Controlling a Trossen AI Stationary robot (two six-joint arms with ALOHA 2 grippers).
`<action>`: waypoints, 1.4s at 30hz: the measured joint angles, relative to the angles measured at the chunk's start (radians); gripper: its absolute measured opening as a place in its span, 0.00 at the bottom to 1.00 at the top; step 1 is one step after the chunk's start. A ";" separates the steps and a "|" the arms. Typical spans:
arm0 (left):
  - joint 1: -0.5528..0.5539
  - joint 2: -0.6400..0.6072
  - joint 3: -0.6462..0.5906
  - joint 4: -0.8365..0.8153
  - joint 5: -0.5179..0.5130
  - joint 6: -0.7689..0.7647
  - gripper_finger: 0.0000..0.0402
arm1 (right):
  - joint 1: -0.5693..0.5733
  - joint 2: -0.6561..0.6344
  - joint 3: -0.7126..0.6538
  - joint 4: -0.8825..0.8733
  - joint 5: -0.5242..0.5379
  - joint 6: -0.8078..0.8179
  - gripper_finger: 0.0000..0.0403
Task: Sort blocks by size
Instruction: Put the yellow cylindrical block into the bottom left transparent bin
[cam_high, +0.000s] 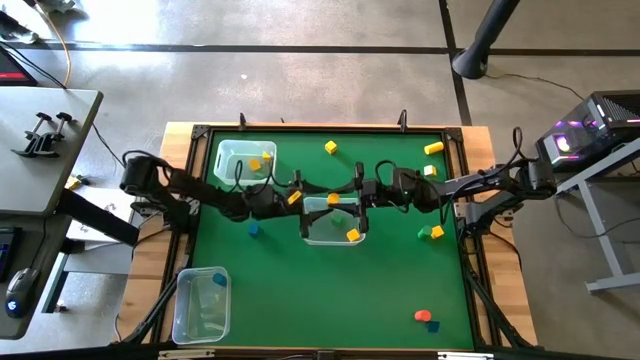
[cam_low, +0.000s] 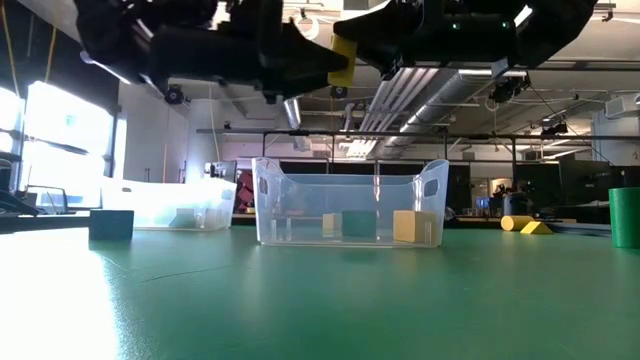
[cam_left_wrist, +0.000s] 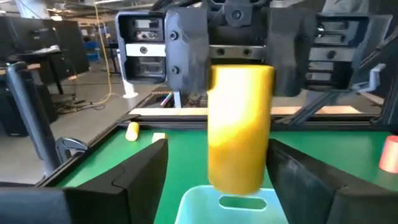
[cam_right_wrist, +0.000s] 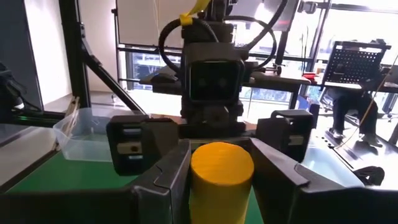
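Both grippers are meeting above the middle bin (cam_high: 333, 222). The right gripper (cam_right_wrist: 221, 163) is clamping a yellow cylinder (cam_right_wrist: 221, 180) end-on; the left gripper (cam_left_wrist: 239, 165) is sitting with jaws apart around the cylinder's other end, contact unclear. Other blocks (cam_high: 331, 147) are lying scattered on the mat.

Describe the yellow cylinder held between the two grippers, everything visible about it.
The yellow cylinder is a plain, smooth, solid-looking piece with a flat round end and a slight sheen. It hangs in the air above the middle clear bin, not touching it. The right gripper has its fingers closed against its sides. The left gripper faces it with fingers spread either side; whether they touch it is unclear.
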 joint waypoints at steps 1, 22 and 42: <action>0.001 0.007 0.011 0.001 0.008 0.000 0.65 | 0.000 0.000 0.000 -0.001 0.000 0.000 0.33; 0.002 0.016 0.098 -0.072 0.092 -0.022 0.25 | 0.019 -0.001 0.002 -0.041 -0.004 0.008 0.33; -0.377 -0.328 0.101 -0.731 -0.555 -0.128 0.25 | 0.017 -0.018 0.000 -0.084 -0.038 0.008 0.62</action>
